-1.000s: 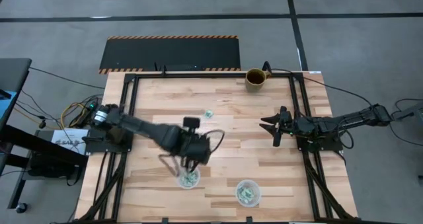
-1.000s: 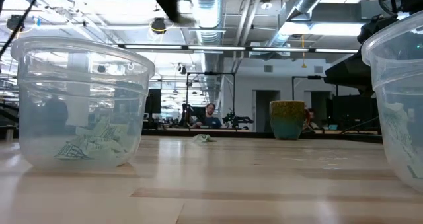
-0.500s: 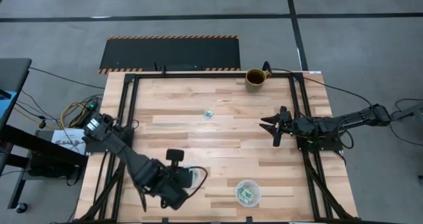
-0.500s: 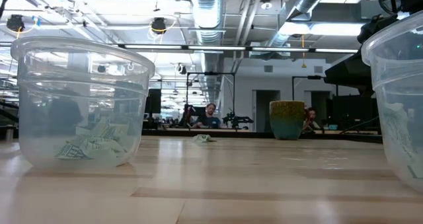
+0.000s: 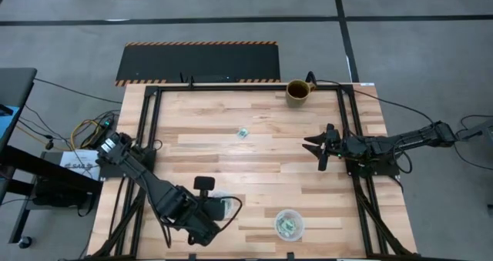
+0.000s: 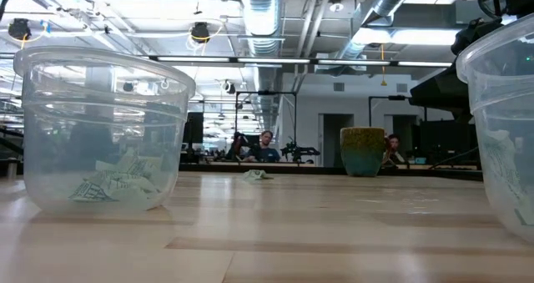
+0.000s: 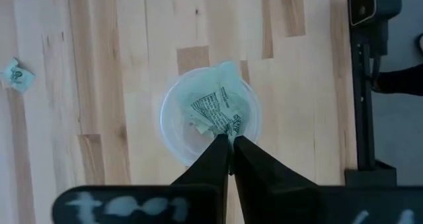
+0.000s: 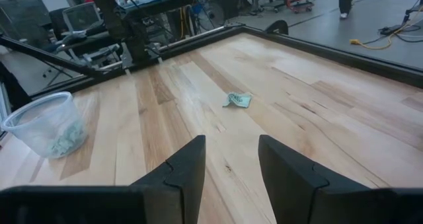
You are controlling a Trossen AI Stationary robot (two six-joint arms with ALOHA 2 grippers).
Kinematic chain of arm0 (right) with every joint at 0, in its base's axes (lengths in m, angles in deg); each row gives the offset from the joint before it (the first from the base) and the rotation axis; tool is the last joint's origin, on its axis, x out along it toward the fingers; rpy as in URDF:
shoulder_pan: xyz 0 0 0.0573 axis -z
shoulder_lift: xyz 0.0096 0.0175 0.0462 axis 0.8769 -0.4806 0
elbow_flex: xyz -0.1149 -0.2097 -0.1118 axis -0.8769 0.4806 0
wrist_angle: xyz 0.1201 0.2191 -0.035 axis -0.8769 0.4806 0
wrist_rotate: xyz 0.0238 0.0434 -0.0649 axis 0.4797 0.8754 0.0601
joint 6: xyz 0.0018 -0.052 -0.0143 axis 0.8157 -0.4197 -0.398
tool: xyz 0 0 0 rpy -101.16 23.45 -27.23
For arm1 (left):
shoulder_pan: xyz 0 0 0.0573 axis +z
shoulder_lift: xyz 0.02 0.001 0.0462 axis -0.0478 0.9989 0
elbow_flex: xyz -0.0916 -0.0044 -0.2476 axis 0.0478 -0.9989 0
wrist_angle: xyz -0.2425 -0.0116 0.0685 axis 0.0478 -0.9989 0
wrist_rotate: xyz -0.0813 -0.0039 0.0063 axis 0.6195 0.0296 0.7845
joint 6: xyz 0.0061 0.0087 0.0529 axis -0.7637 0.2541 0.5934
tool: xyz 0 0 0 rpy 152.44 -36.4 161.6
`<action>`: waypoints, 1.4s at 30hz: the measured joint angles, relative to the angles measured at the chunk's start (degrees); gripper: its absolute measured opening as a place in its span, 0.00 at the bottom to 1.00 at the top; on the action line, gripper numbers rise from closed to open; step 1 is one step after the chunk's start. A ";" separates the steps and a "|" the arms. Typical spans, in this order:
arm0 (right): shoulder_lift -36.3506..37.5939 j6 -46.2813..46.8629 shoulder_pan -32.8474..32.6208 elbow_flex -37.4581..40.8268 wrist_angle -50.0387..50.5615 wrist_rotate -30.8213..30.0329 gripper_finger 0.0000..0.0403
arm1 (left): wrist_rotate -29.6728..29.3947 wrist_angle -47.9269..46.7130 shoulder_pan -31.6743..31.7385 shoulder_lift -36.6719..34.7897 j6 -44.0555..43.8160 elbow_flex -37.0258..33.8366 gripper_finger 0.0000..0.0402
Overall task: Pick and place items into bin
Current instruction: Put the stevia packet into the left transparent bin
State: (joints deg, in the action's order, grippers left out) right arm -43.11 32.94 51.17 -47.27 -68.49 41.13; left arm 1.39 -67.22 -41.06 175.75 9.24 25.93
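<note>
Two clear round cups hold pale mint-green pieces: one [image 5: 226, 205] under my left arm, also at the low view's left [image 6: 104, 133], and one [image 5: 289, 224] near the near edge. A single loose piece [image 5: 243, 133] lies flat on the wood mid-table, and it also shows in the right wrist view [image 8: 237, 100]. My left gripper [image 7: 230, 141] is shut and hangs above the first cup [image 7: 210, 115], above the low view's frame. My right gripper [image 8: 228, 164] is open and waits near the table's right side [image 5: 320, 149], pointing toward the loose piece.
A brown mug [image 5: 298, 92] stands at the far edge, right of centre. Black frame rails [image 5: 350, 138] run along the table's sides. Bare wood lies between the loose piece and the cups. People show in the room behind the table [image 6: 265, 147].
My left arm swung from over the table's middle back toward the near left corner, leaving the top of the low view. It has moved only slightly in the last half second. The cups and the loose piece stayed where they were.
</note>
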 joint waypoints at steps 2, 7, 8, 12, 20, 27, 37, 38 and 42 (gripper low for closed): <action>0.02 0.00 0.00 0.00 0.00 0.00 0.33 | 0.04 0.00 0.44 0.00 0.00 0.00 0.01; 0.00 0.00 0.00 0.00 0.00 -0.01 0.33 | 0.22 -0.02 1.17 0.00 0.63 0.00 0.02; 0.00 0.00 0.00 0.00 0.00 -0.02 0.33 | 0.22 -0.02 1.31 0.00 0.88 0.00 0.03; 0.02 0.00 0.00 0.00 0.00 -0.01 0.33 | 0.24 -0.02 2.28 0.00 1.18 0.00 0.09; 0.02 0.00 0.00 0.00 0.00 -0.02 0.33 | 4.52 0.00 4.09 0.00 0.86 0.00 0.22; 0.02 0.00 0.00 0.00 0.00 0.00 0.33 | 1.05 0.18 4.03 0.00 0.12 0.00 0.27; 0.00 0.00 0.00 0.00 0.00 -0.01 0.33 | -31.65 3.09 5.21 0.00 -5.05 0.00 0.26; 0.01 0.00 0.00 0.00 0.01 0.00 0.33 | -35.18 3.39 5.61 0.00 -5.36 0.00 0.26; 0.00 0.00 0.00 0.00 0.00 -0.01 0.33 | -43.94 4.04 7.90 0.00 -4.88 0.00 0.26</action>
State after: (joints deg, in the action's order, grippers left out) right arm -43.11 32.94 51.17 -47.27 -68.49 41.13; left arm -42.55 -63.18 -33.16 175.75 4.36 25.93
